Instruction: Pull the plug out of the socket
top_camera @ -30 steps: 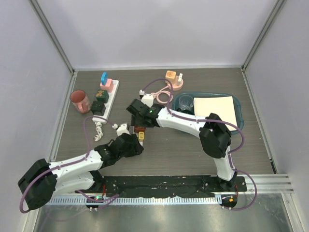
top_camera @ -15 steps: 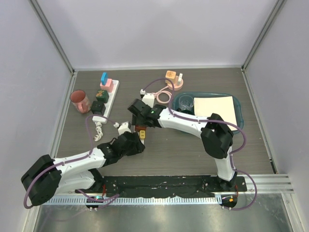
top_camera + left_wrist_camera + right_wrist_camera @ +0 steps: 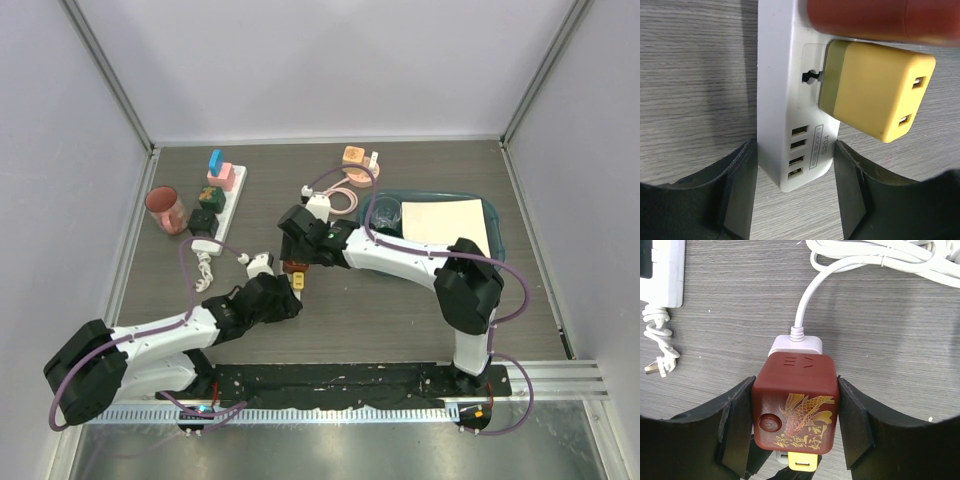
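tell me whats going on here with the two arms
The left arm's jaws clamp the USB end of a small white power strip that lies on the table. The right arm's jaws are closed on the sides of the dark red cube plug that sits on that strip. A yellow adapter is plugged in next to it. The red plug looks seated on the strip, so the pull is not yet done.

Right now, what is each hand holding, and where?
Left gripper: white power strip, at its USB end. Right gripper: red plug, by its sides.
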You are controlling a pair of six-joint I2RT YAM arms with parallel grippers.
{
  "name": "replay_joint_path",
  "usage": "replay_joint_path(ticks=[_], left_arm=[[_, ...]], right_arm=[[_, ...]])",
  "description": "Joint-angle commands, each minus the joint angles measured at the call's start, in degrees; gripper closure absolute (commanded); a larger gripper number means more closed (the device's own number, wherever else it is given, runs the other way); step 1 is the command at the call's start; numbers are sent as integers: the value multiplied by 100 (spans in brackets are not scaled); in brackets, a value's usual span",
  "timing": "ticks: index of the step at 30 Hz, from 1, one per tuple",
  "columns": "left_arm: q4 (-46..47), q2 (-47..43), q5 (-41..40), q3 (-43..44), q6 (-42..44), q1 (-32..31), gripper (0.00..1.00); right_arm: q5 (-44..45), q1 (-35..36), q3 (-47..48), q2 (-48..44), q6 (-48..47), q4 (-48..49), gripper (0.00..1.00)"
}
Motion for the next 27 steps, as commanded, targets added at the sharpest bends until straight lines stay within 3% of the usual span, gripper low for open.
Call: replay_joint_path(ticks=[1, 7, 10, 13, 21, 27], left_arm=[[-591, 89, -31, -284, -345, 47, 100], [-582, 107, -48, -363, -415, 47, 100], [-564, 160, -39, -363, -468, 56, 100], [-573, 142, -22, -363, -477, 56, 100], [-652, -156, -66, -425, -477, 56, 100], [-714, -412, -118, -469, -442, 47, 100]], right_arm=[[-101, 143, 469, -540, 338, -14, 99], [172, 178, 707, -330, 337, -297, 99], [-380, 187, 330, -346, 399, 385, 99], [-453, 178, 276, -355, 452, 451, 99], [-259, -208, 426, -610, -12, 28, 99], [-909, -358, 600, -452, -541, 82, 99]])
